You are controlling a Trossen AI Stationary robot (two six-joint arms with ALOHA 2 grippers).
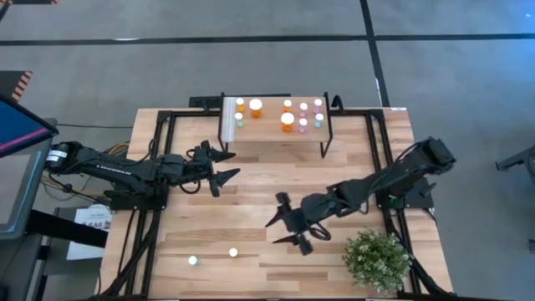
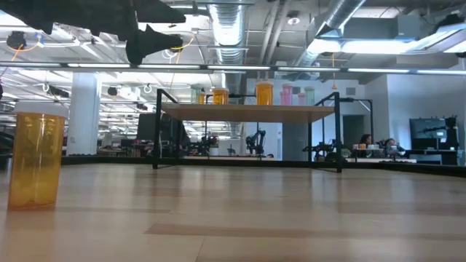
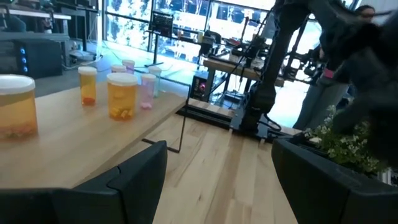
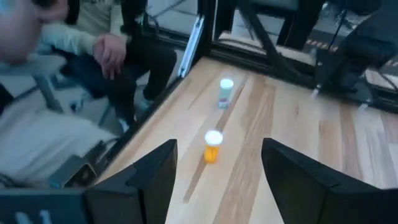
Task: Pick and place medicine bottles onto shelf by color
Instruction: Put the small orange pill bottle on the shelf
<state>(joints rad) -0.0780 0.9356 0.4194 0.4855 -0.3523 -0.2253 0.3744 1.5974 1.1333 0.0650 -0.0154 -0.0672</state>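
The shelf stands at the table's far middle. Several medicine bottles with orange, pink and green bodies stand upright on its plank. Two small bottles stand on their bases on the table near its front-left: an orange one and a green one, also seen from above as the orange bottle and the green bottle. My right gripper hovers open above the table's middle, pointing toward them. My left gripper waits open, level, left of the shelf.
A bushy green plant sits at the near right corner. A black frame runs around the table. A person sits beyond the table's near edge. In the low view an orange bottle looms close at the left.
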